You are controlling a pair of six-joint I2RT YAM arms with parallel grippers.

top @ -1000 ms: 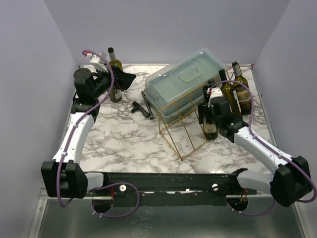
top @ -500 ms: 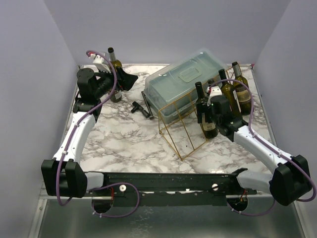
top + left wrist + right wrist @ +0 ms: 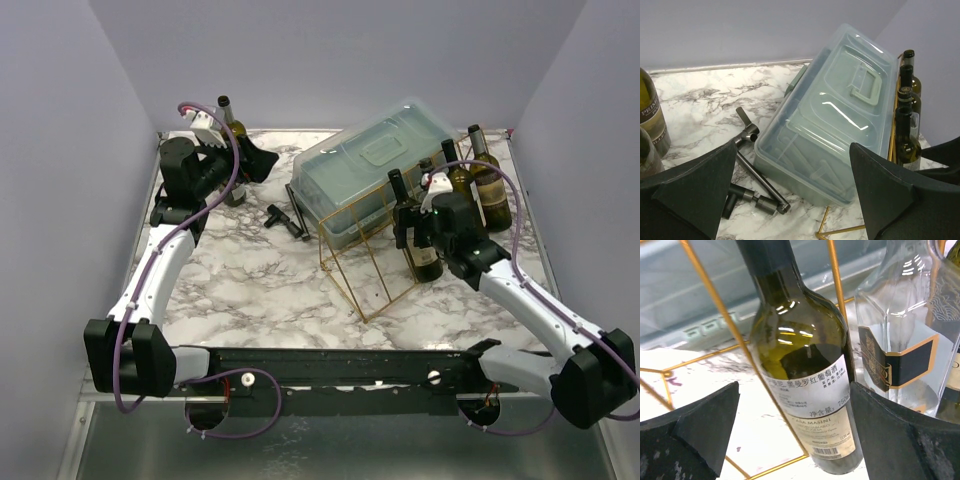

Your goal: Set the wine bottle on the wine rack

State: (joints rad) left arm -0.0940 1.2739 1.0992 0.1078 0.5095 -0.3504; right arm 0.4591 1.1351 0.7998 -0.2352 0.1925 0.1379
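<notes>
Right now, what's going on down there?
Right pincer around tilted wine bottle, grip unclear. Left pincer open, idle. Wine rack holds the bottle; plastic box just behind.

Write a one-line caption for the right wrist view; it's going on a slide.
Right fingers flank a dark green wine bottle in the gold wire wine rack, a clear bottle standing behind.

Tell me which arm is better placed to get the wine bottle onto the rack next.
Right. Its hand already brackets the tilted wine bottle in the gold wine rack. The left hand sits open at the far left corner, away from the rack.
</notes>
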